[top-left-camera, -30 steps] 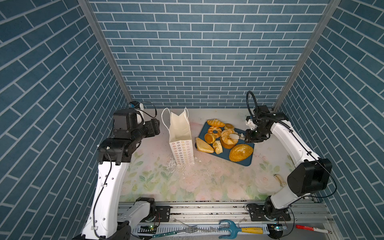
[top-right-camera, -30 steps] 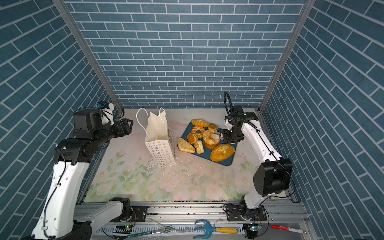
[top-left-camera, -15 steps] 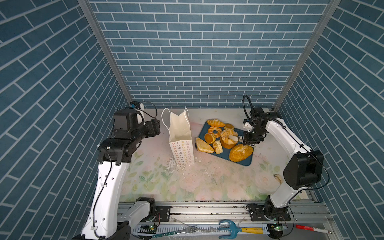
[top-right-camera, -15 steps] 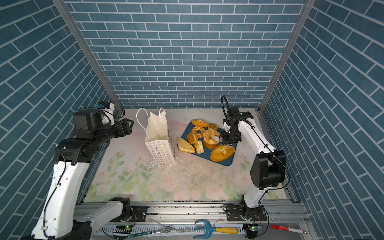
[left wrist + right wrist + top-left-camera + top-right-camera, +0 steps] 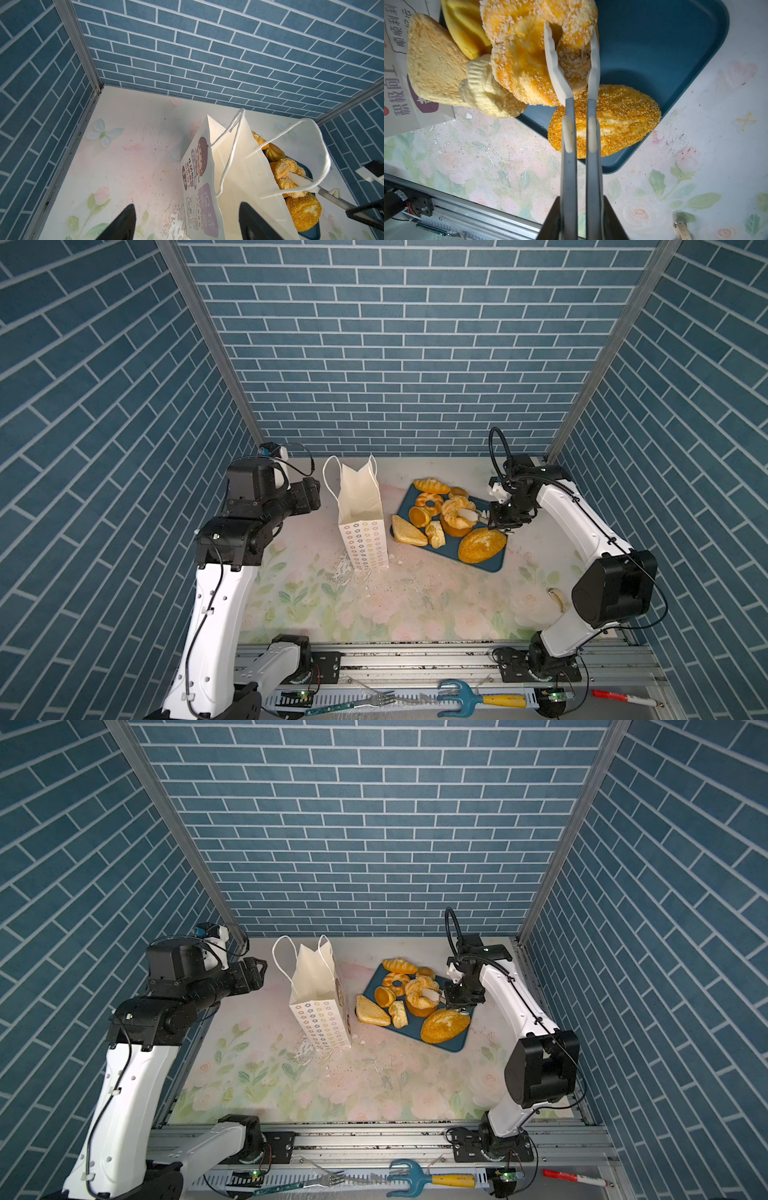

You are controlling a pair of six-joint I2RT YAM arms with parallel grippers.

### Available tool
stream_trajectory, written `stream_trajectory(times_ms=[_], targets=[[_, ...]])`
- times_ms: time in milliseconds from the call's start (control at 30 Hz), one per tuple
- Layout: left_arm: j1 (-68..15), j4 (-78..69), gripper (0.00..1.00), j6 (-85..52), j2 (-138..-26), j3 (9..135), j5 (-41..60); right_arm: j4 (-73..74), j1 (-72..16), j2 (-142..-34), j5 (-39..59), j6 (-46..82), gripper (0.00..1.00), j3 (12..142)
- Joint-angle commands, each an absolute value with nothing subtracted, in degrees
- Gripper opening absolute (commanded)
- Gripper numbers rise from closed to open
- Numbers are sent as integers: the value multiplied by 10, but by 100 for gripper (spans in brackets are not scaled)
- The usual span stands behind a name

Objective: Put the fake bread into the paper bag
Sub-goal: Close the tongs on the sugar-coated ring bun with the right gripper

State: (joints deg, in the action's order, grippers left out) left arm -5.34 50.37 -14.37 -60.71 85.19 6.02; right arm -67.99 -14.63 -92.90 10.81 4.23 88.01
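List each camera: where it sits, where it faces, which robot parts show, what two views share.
Top views: high above the front edge, looking down on the table; both arms, paper bag and tray show.
Left wrist: on the left arm, facing the bag; the open left gripper shows.
Right wrist: on the right arm, looking along the right gripper, shut on the sugared ring.
Shared: both wrist views show the sugared ring and the seeded loaf.

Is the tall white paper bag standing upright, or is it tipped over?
Upright: the tall white paper bag stands on its base, its mouth open upward in both top views.
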Motion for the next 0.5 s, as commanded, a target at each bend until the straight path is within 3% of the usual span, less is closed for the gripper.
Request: stream_trajectory(times_ms=[0,467], targets=[[-57,515,79,-139,-601,857,60,-669,-149,-894,121,49,11,882],[-63,521,79,-137,-618,892,97,-679,-153,-792,71,55,8,936]])
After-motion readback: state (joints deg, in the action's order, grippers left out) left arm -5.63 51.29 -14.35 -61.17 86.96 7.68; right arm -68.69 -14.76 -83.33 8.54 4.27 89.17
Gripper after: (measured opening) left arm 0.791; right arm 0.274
